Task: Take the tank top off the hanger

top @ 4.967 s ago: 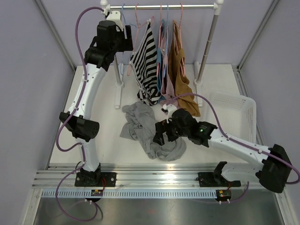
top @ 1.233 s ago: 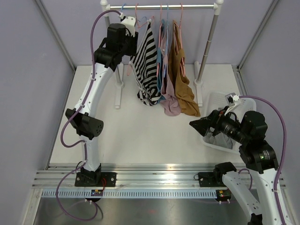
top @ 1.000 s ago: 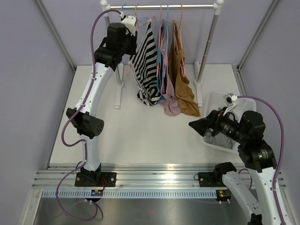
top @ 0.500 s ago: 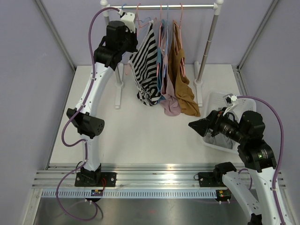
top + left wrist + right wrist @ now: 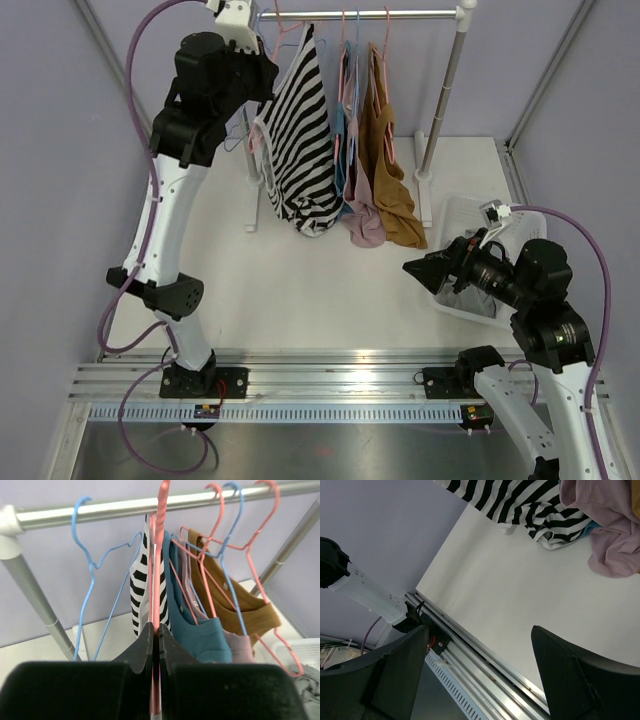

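The striped tank top hangs on its pink hanger at the left end of the rail, drawn a little apart from the other clothes. The left tool has its two fingers pressed together on that hanger's left arm. It looks a sensible grip, since the top goes wherever the hanger goes. The hook is up at the rail, but I cannot tell whether it rests on it.

Close beside it hang three more garments: a teal top, a lilac top and a brown top. That makes four tops on the rail.

I count five hangers, three pink and two blue. One blue hanger is bare, at the far left.

The right tool is held out over the table with its fingers spread wide and nothing between them. It sits well away from the rail, likely waiting to pull the fabric off.

Beside it stands one white basket with one grey garment inside.
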### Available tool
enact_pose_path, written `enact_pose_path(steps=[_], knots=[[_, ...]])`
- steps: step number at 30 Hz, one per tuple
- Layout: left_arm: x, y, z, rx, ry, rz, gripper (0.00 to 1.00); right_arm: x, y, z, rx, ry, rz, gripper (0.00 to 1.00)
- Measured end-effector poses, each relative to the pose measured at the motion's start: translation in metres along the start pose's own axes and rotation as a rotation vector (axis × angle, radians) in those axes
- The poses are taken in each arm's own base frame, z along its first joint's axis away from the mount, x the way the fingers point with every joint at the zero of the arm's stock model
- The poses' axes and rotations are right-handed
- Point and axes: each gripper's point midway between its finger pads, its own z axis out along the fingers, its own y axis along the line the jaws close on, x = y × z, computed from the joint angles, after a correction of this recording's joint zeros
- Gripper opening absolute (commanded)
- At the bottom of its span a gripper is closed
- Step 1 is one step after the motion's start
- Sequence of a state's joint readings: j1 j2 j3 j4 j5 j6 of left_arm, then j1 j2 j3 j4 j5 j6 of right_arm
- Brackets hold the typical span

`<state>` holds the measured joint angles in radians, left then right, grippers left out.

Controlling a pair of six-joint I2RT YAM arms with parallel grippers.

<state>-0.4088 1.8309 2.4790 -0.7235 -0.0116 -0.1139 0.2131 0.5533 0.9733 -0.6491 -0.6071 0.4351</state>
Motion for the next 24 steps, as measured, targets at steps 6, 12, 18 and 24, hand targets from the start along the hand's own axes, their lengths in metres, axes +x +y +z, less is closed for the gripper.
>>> enact_pose_path(steps=[6,12,18,24], knots=[[-0.016,-0.006,-0.052,0.018,-0.005,-0.025,0.0,-0.013,0.019,-0.009,-0.047,-0.036,-0.027,0.99],[0.03,-0.022,-0.109,0.061,0.099,-0.071,0.0,-0.032,0.036,-0.003,-0.129,-0.075,-0.011,0.99],[0.106,-0.033,-0.203,0.126,0.167,-0.151,0.0,-0.031,0.033,0.029,-0.254,-0.035,0.069,0.99],[0.156,-0.025,-0.267,0.151,0.131,-0.214,0.0,0.016,0.011,0.069,-0.302,0.073,0.202,0.97]])
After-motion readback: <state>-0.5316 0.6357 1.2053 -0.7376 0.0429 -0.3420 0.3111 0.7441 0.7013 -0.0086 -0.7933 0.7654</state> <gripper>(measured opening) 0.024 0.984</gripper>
